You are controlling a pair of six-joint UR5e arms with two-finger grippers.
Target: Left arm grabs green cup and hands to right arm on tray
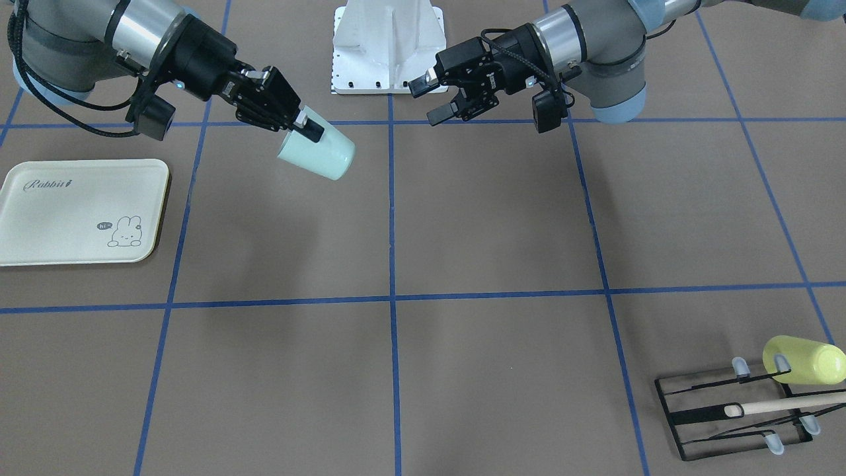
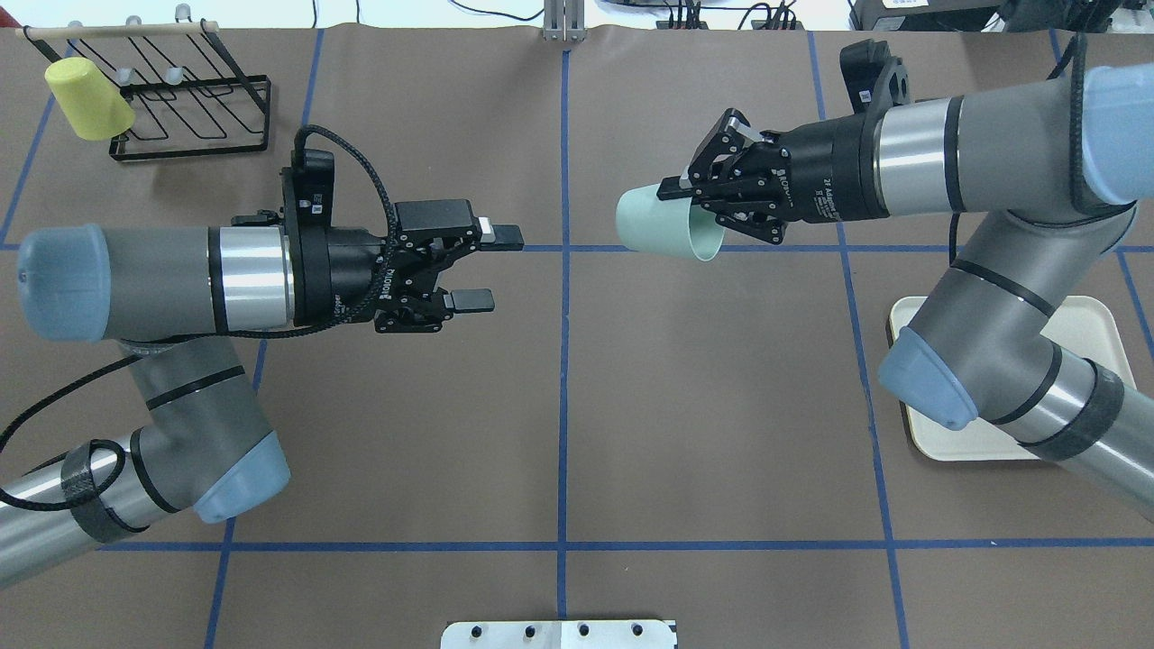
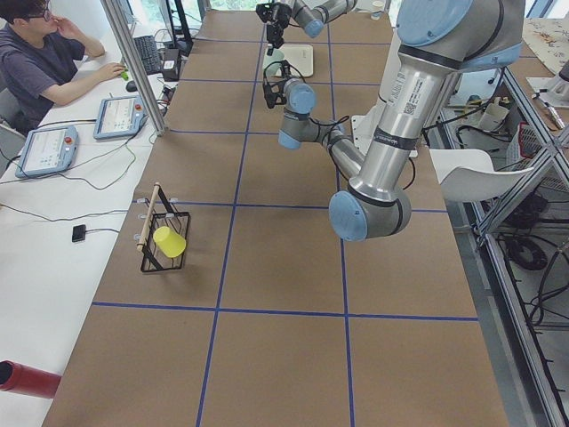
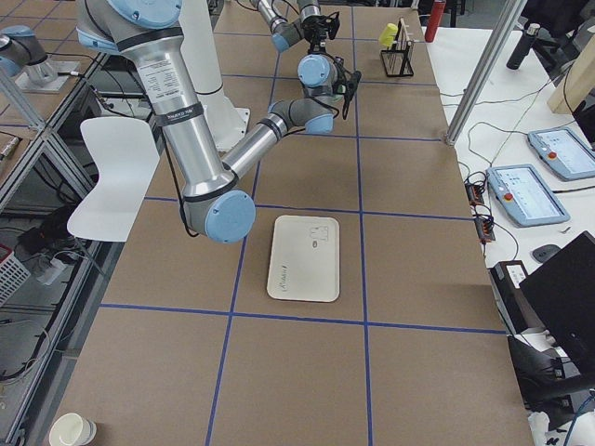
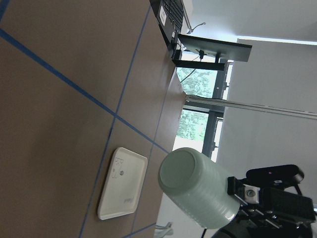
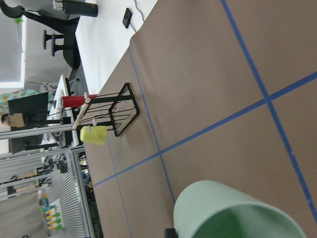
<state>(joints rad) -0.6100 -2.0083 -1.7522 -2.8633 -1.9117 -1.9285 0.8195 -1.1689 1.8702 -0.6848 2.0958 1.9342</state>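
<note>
My right gripper [image 2: 690,203] is shut on the rim of the pale mint-green cup [image 2: 663,223] and holds it on its side above the table, base pointing toward the left arm. In the front view this gripper [image 1: 304,129] and the cup [image 1: 318,154] are at upper left. My left gripper [image 2: 491,269] is open and empty, facing the cup with a gap between them; it also shows in the front view [image 1: 428,101]. The cream Rabbit tray [image 1: 79,211] lies flat, partly hidden under the right arm in the overhead view [image 2: 1104,329]. The left wrist view shows the cup [image 5: 198,191].
A black wire rack [image 2: 194,104] with a yellow-green cup [image 2: 90,97] stands at the far corner on the left arm's side. The white base plate [image 1: 388,46] sits between the arms. An operator [image 3: 40,62] sits at a desk beside the table.
</note>
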